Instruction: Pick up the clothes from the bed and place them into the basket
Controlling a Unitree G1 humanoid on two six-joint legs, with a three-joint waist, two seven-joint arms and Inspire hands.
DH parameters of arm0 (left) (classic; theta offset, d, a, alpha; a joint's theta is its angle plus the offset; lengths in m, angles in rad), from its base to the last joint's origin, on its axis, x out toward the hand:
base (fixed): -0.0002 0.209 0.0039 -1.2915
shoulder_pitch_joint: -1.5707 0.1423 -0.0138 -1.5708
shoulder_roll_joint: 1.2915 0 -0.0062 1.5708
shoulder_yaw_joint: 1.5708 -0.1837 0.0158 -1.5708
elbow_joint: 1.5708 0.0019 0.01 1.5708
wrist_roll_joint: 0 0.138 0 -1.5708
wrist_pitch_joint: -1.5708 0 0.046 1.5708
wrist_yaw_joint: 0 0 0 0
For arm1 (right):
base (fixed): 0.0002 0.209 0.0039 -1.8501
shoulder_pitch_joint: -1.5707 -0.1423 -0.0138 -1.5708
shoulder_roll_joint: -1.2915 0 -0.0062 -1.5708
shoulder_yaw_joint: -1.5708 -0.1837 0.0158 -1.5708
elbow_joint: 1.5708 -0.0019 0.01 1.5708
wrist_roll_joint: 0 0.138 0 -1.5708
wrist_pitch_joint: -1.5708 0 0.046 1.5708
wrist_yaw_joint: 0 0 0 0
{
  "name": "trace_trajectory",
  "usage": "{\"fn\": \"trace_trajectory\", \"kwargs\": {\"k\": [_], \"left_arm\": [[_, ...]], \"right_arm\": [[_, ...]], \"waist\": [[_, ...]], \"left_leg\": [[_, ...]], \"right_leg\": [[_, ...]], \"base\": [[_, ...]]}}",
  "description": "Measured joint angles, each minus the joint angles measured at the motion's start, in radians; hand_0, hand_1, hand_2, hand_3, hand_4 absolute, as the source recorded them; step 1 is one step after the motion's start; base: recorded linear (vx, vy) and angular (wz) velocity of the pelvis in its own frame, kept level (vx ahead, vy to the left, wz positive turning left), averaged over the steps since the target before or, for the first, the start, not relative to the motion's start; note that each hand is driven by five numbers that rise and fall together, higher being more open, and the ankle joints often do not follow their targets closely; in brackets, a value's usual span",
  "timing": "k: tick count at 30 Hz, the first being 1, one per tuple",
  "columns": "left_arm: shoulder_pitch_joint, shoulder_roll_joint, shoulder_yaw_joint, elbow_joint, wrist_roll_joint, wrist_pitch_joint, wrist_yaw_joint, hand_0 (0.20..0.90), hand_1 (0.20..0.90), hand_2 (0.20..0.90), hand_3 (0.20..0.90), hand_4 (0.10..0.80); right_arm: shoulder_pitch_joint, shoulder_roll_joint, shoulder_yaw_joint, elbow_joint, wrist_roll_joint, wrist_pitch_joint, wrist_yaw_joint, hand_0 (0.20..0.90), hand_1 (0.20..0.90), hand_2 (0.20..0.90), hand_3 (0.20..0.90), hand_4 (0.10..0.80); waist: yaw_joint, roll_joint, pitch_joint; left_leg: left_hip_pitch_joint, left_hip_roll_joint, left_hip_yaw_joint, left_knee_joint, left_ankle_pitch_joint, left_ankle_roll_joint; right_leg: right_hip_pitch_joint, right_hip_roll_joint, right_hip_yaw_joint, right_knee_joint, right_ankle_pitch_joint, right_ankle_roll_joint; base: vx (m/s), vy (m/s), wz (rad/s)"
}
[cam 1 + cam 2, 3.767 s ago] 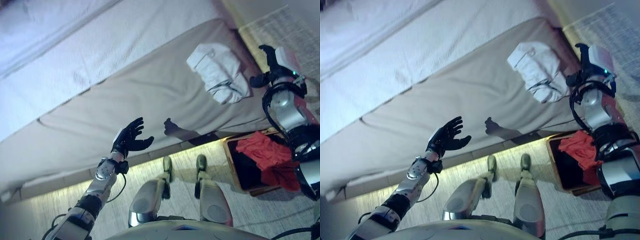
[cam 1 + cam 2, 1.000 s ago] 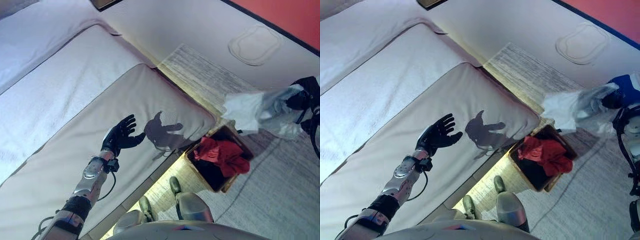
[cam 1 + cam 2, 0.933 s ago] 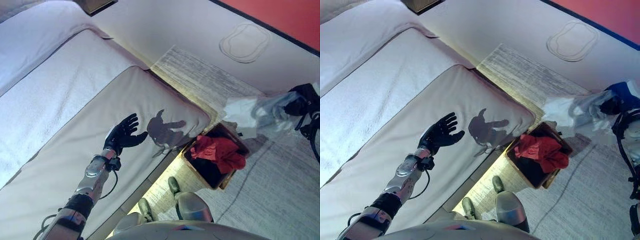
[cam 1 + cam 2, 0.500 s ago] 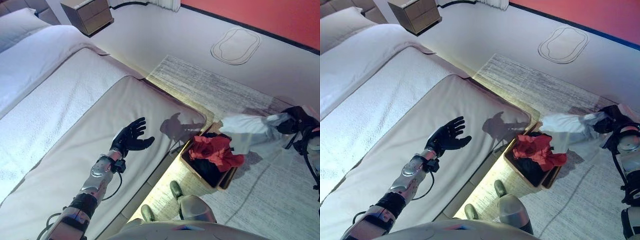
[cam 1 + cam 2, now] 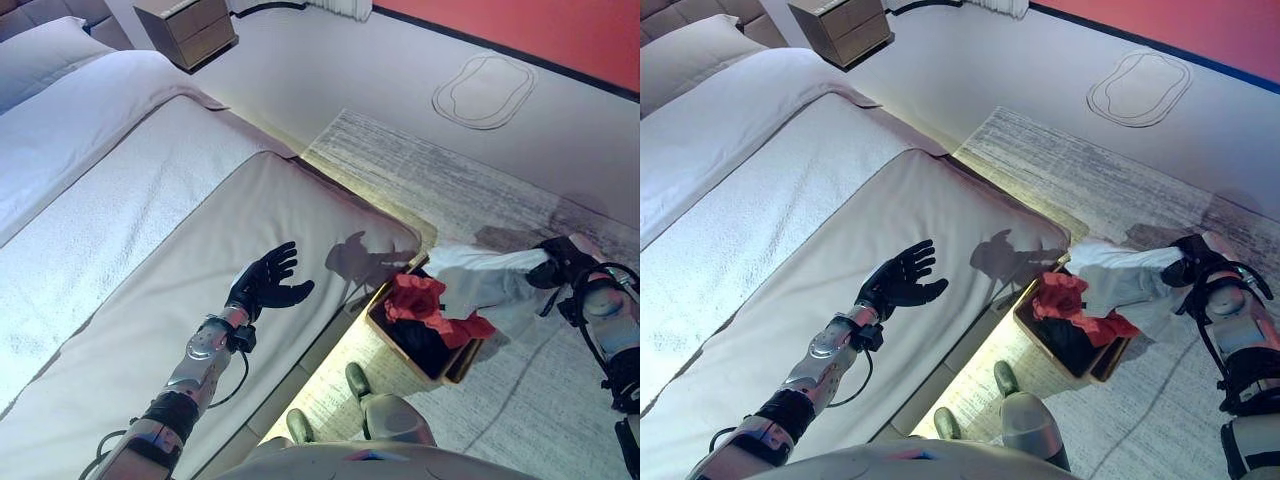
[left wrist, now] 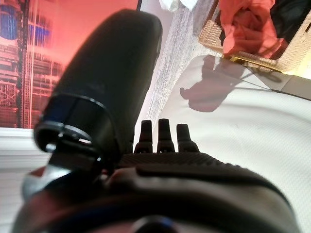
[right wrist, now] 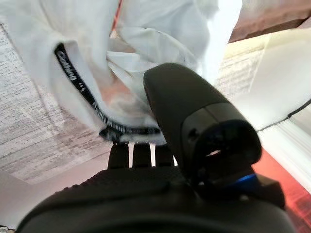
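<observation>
My right hand [image 5: 562, 263] is shut on a white garment [image 5: 487, 282] with a dark trim band [image 7: 80, 92]. The cloth hangs from the hand and drapes over the far right rim of the wooden basket [image 5: 390, 347], which stands on the rug beside the bed's corner. Red clothes [image 5: 418, 302] lie heaped inside the basket, above something dark. The right wrist view shows the thumb [image 7: 187, 114] pressed into the white cloth. My left hand [image 5: 265, 288] hovers open, palm facing inward, over the beige bed cover [image 5: 200, 250], holding nothing.
The bed [image 5: 90, 180] fills the left side, with a white blanket and a pillow [image 5: 40, 60] at the far end. A wooden nightstand [image 5: 185, 28] stands behind it. A grey rug [image 5: 480, 190] lies under the basket, and a red wall runs along the back.
My right hand has carried the white garment from the bed's corner across onto the basket's rim. The camera view has swung right. The left hand stays open above the bed.
</observation>
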Motion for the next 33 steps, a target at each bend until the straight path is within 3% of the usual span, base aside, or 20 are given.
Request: {"fn": "trace_trajectory", "kwargs": {"k": [22, 29, 33], "left_arm": [[0.004, 0.0, 0.0, 0.0, 0.0, 0.0, 0.013, 0.9, 0.9, 0.9, 0.9, 0.8], [0.028, -0.013, 0.004, 0.002, -0.001, -0.002, 0.038, 0.9, 0.9, 0.9, 0.9, 0.8], [0.047, -0.076, 0.009, 0.022, 0.0, -0.007, 0.082, 0.9, 0.9, 0.9, 0.9, 0.8]], "right_arm": [[-0.004, 0.0, 0.0, -0.009, 0.002, 0.027, -0.055, 0.9, 0.9, 0.9, 0.9, 0.8], [-0.004, 0.02, -0.002, -0.213, 0.001, -0.001, -0.177, 0.9, 0.9, 0.9, 0.9, 0.8], [0.02, 0.131, -0.004, -0.378, -0.077, -0.051, -0.298, 0.9, 0.9, 0.9, 0.9, 0.8]], "waist": [[-0.002, 0.0, 0.0], [0.002, 0.003, -0.002], [0.029, 0.006, -0.004]], "left_leg": [[0.0, 0.0, -0.001, -0.004, 0.0, 0.001], [0.007, 0.0, -0.037, -0.005, 0.005, -0.001], [-0.007, 0.001, -0.09, -0.005, 0.015, -0.005]], "right_leg": [[0.0, -0.001, 0.002, -0.001, -0.002, 0.002], [0.021, -0.004, -0.027, -0.001, 0.0, 0.0], [0.03, -0.009, -0.071, -0.001, -0.002, 0.0]], "base": [[0.0, 0.0, 0.0], [0.014, 0.019, 0.13], [-0.005, 0.012, 0.37]]}}
